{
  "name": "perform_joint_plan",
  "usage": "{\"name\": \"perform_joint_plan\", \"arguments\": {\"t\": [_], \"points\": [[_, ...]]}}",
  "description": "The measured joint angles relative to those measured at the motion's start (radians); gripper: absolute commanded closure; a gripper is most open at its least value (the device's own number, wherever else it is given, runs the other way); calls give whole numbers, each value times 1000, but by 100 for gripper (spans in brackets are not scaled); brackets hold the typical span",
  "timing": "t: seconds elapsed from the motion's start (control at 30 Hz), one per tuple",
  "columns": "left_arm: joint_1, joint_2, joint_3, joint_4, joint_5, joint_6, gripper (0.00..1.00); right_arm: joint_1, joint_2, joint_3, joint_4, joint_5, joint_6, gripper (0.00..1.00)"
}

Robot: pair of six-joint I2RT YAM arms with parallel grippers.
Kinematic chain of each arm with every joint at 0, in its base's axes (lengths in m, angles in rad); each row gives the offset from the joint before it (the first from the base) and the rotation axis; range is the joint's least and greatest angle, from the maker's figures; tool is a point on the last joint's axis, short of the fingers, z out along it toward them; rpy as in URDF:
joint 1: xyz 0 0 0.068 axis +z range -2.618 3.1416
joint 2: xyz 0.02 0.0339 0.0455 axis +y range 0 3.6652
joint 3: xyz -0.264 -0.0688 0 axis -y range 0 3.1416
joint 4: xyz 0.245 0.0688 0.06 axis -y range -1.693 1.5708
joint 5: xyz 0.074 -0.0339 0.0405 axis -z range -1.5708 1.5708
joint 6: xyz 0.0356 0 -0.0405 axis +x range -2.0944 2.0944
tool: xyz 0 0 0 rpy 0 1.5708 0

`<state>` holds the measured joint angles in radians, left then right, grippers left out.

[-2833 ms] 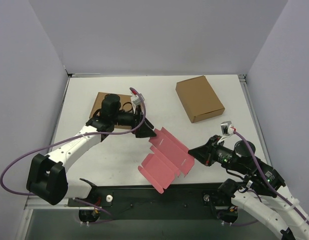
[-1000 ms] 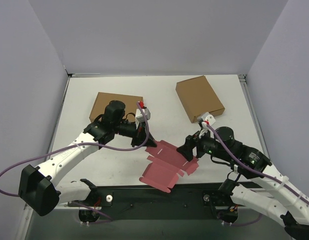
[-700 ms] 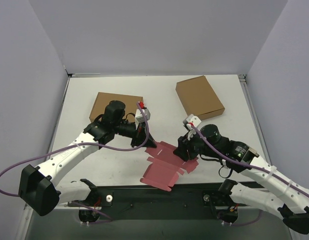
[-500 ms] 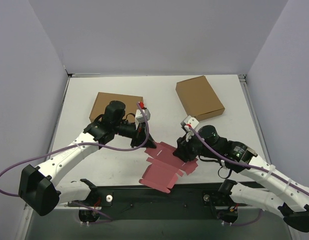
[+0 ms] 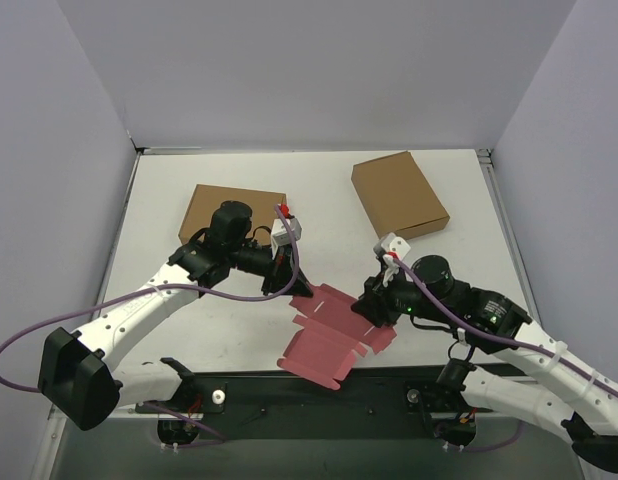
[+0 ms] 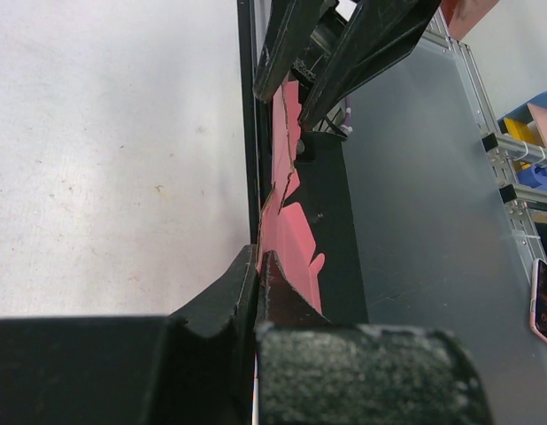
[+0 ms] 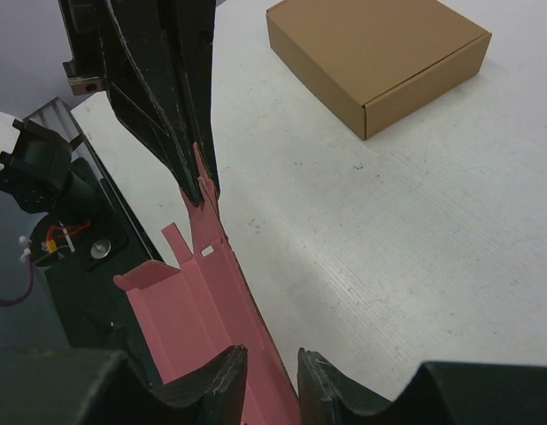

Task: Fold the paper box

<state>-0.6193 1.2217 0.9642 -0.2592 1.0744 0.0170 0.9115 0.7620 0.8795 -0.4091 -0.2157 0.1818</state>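
The paper box (image 5: 334,335) was held up mostly flat above the counter's (image 5: 329,215) near edge, between our arms. Our left tool (image 5: 302,291) clenched its far tab. Our right tool (image 5: 373,312) straddled a raised side flap; whether it gripped, we could not tell. We judged side-folding underway; next, crease that flap inward.

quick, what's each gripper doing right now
left gripper: closed on the flat pink thin-card paper box sheet
right gripper: jaws around the same sheet's edge, whether they grip it cannot be told
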Motion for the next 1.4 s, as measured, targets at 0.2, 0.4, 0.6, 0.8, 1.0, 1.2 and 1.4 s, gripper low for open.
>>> {"name": "perform_joint_plan", "arguments": {"t": [0.2,0.4,0.6,0.8,1.0,1.2,1.4], "points": [[0,0,0,0,8,0,100,0,40,0,-4,-11,0,78],[0,3,0,-1,8,1,100,0,46,0,-8,-28,-3,78],[0,5,1,-2,8,5,100,0,24,0,-9,-29,0,76],[0,6,3,-2,8,6,100,0,-8,0,-11,-30,4,78],[0,7,3,-5,8,7,100,0,18,0,-14,-46,9,89],[0,21,3,-20,-21,18,66,6,39,-2,-18,-51,12,100],[-3,27,11,-34,-274,10,20,7,45,-6,-30,77,43,100]]}}
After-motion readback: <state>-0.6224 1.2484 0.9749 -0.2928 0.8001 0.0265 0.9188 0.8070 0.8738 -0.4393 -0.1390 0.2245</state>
